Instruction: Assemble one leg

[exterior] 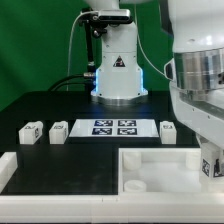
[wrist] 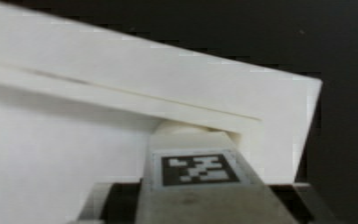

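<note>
My gripper [exterior: 211, 160] is at the exterior view's right, low over the large white tray [exterior: 150, 158], shut on a leg [exterior: 209, 167]. In the wrist view the leg [wrist: 197, 165] is a small white block with a black-and-white tag. It stands between my grey fingers [wrist: 119, 200], and its far end sits against the tray's raised wall [wrist: 123, 90] near a corner. Three more legs lie on the black table: two at the exterior view's left [exterior: 30, 132] [exterior: 58, 131] and one at the right [exterior: 168, 131].
The marker board [exterior: 113, 127] lies flat in the middle of the table in front of the robot base [exterior: 118, 75]. The tray's wall runs along the front to the exterior view's left [exterior: 40, 165]. A round socket [exterior: 133, 185] shows in the tray floor.
</note>
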Motion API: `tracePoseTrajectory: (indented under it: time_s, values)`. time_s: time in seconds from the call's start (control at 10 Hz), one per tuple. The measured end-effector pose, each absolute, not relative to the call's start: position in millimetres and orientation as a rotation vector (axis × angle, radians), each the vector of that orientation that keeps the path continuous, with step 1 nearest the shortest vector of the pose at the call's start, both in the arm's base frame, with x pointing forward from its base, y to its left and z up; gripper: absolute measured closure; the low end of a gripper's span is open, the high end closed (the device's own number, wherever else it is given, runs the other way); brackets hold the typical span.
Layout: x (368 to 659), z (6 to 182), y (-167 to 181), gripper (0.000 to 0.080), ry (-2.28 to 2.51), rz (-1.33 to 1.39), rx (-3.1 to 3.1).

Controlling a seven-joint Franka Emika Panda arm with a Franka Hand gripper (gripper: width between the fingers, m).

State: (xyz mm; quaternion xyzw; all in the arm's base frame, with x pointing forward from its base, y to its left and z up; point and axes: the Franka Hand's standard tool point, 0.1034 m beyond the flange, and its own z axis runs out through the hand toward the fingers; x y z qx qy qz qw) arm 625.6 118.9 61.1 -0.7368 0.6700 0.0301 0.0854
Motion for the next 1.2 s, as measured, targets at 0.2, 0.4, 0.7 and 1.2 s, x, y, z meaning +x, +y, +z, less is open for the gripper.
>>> tracePoseTrajectory:
  time_s: [0.2,0.4,0.7,1.2]
  values:
    - [626.5,61.2,118.8,0.0509,2.182,0.125,-1.990]
    - [627.2,61.4,118.9,0.0508,2.310,0.156,-1.819]
    - [626.7,61.1,113.5,0.0508,2.477,0.165,-1.606]
    - [609.7,61.0,114.7,0.0155,2.454,0.154,-1.645]
